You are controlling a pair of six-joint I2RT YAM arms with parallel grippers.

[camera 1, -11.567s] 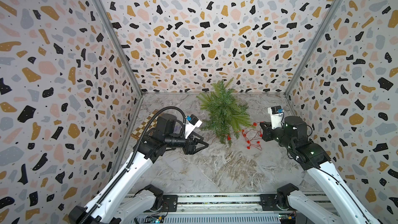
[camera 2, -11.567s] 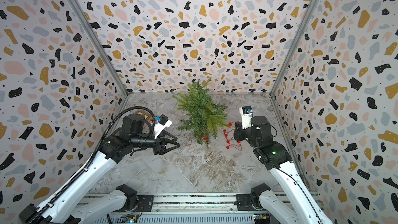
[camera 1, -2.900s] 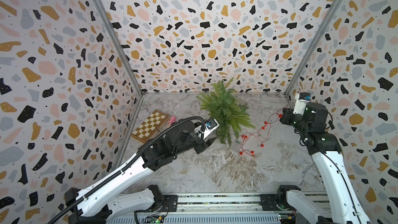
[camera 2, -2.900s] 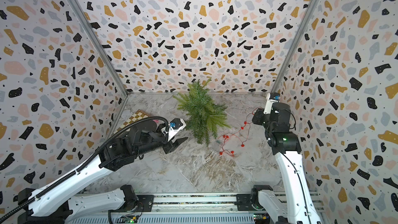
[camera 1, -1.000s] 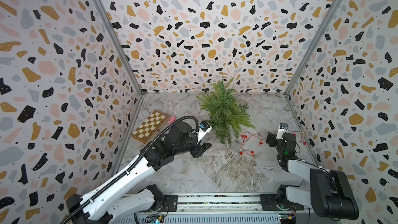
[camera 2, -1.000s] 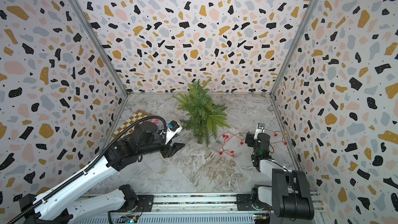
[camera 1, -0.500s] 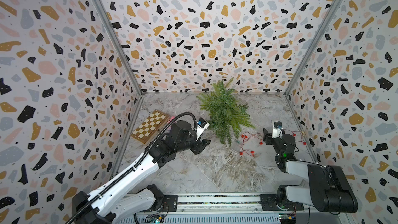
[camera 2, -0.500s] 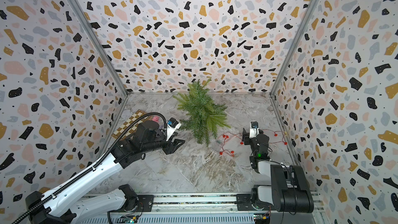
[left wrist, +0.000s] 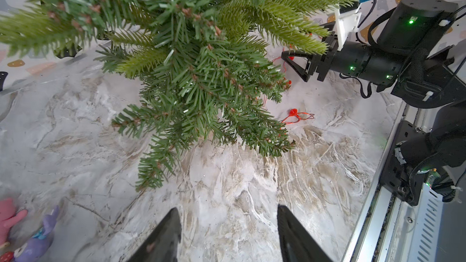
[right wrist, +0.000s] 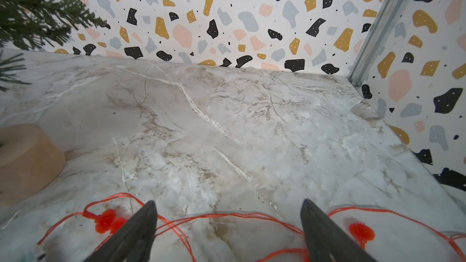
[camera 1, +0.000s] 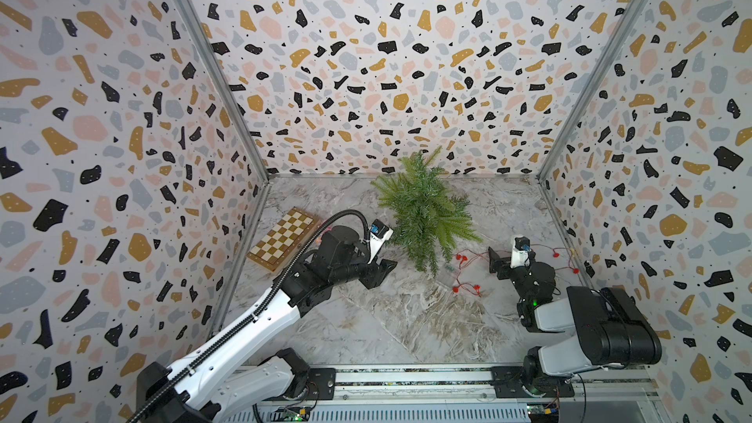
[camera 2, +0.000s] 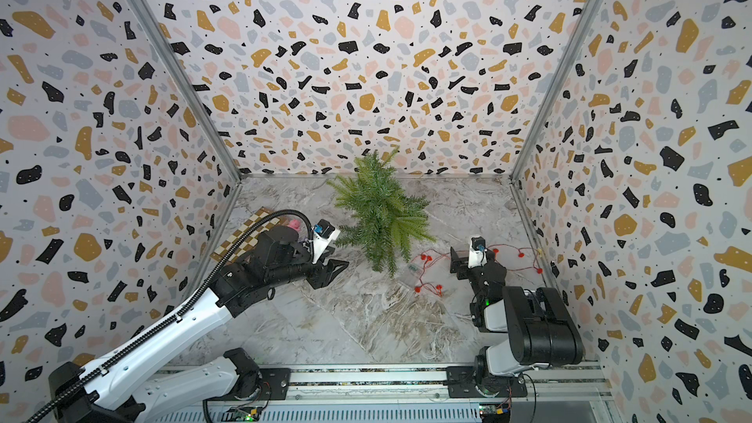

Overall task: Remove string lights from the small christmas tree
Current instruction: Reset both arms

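Top views both show the small christmas tree [camera 1: 423,217] standing upright just below the middle of the frame, close to the back wall. The string lights [camera 1: 460,257] are sprawled on the marble table [camera 1: 407,319] right of center, running from just beside the tree's lowest branches out toward the right wall. The left gripper [camera 1: 384,274] sits lower left of the tree, near the branches but not touching, jaws apart with nothing in them. A chessboard [camera 1: 280,238] lies at the left edge of the table behind that arm. The right gripper [camera 1: 494,263] is down low in the middle of the wire, jaws apart too.

Left wrist view: both fingers [left wrist: 166,235] are spread with only bare marble between them. The tree fills the space ahead, and a red bulb on a loop of wire [left wrist: 293,113] lies past its branches. A pink-and-purple toy [left wrist: 25,235] lies off to the side.

Right wrist view: the fingers [right wrist: 136,233] are wide apart. The wire [right wrist: 227,216] crosses the table between them, not pinched, with a bulb outside each finger. The tree's wooden base [right wrist: 25,160] is nearby.
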